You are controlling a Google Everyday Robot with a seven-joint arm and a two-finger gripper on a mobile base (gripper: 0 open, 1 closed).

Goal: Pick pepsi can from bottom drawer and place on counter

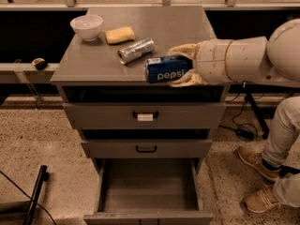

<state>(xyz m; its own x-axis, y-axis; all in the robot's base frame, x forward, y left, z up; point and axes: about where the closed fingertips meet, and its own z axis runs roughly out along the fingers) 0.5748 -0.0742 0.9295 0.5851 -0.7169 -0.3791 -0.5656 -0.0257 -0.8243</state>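
Observation:
The pepsi can (165, 69), dark blue with white lettering, lies sideways in my gripper (179, 65). The gripper's tan fingers (181, 49) are shut on the can, holding it over the front edge of the counter (98, 60), right of the middle. My white arm comes in from the right. The bottom drawer (149, 187) stands pulled open below, with a bare grey floor.
On the counter lie a silver can (136, 50) on its side, a yellow sponge (119, 35) and a white bowl (87, 27). Two shut drawers with black handles (145, 115) sit above the open one. A person's legs and shoes (262, 165) stand at the right.

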